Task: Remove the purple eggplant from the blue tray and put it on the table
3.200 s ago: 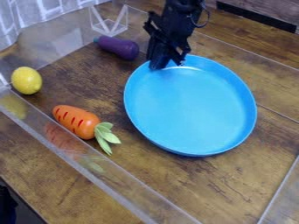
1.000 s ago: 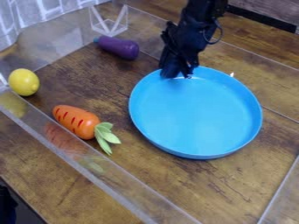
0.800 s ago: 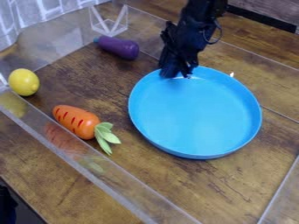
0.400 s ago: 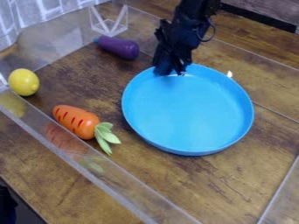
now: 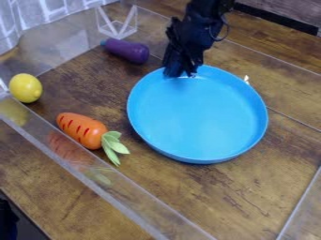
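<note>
The purple eggplant lies on the table, on the dark wood just beyond the upper-left rim of the blue tray and close to the clear acrylic wall at the back; it does not touch the tray, whose blue floor holds nothing. Judging from that, the eggplant already sits where the task wants it, so what I have in hand is more about the tray than the fruit. My gripper stands at the tray's far rim, pointing steeply down, fingers drawn together; whether the rim is actually pinched between them I cannot make out from this angle, since the dark fingers cover the edge. To do this step well, I judge I should keep any motion slow and low, so the tray's rim does not swing into the eggplant and nudge it against the wall, and so the shallow dish does not tip. If I let go, I should lift straight up and away from the eggplant's side. The orange carrot and the yellow lemon rest well off to the left near the front wall, clear of my path.
</note>
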